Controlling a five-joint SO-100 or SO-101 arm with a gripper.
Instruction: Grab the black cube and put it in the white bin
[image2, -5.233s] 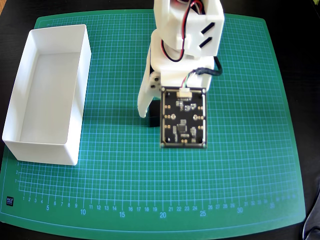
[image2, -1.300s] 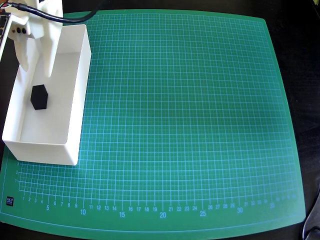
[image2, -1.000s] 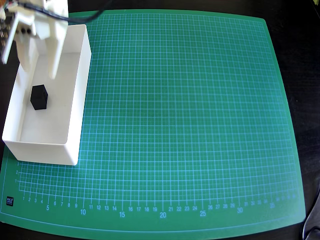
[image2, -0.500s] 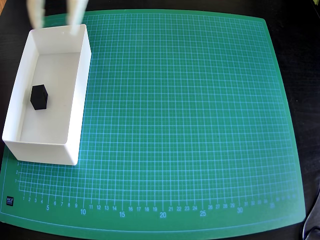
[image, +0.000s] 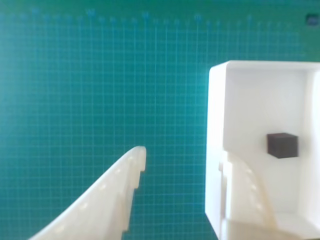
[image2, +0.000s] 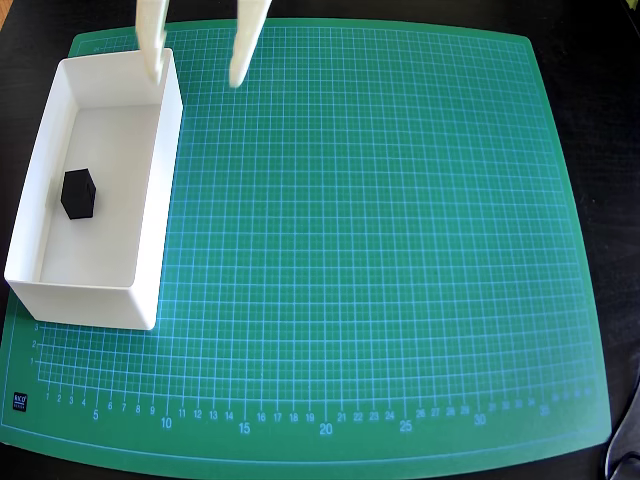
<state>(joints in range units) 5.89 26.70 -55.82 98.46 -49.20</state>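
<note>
A: One small black cube (image2: 79, 193) sits on the floor of the white bin (image2: 168, 130), loose, touching neither long wall in the overhead view. So the job looks done to me. What could go wrong from here?

B: Mostly the gripper (image2: 195, 70). Its two fingers are spread wide and empty, and in the overhead view one tip (image2: 155, 70) hangs over the bin's far corner while the other (image2: 238, 72) is out over the green mat (image2: 400, 250). In the wrist view one finger (image: 250, 190) sits just inside the bin wall. If the arm swings sideways without lifting, I'd guess that finger catches the wall.

A: And the bin would move?

B: Likely. It looks like thin, light plastic with tall straight walls and a flat bottom, resting free on the mat. A nudge could slide or tip it, and the cube could roll out.

A: How would the cube itself behave?

B: It's matte, plain-faced, sharp-edged, so I'd expect it to stay put on the smooth white floor unless the bin is knocked.

A: And the fingers?

B: Pale, cream-coloured plastic, long and tapered, with small stepped ridges along the inner edge (image: 131, 172) in the wrist view. The mat is flat, dull green, ruled with a fine pale grid and numbered along its near edge.
</note>
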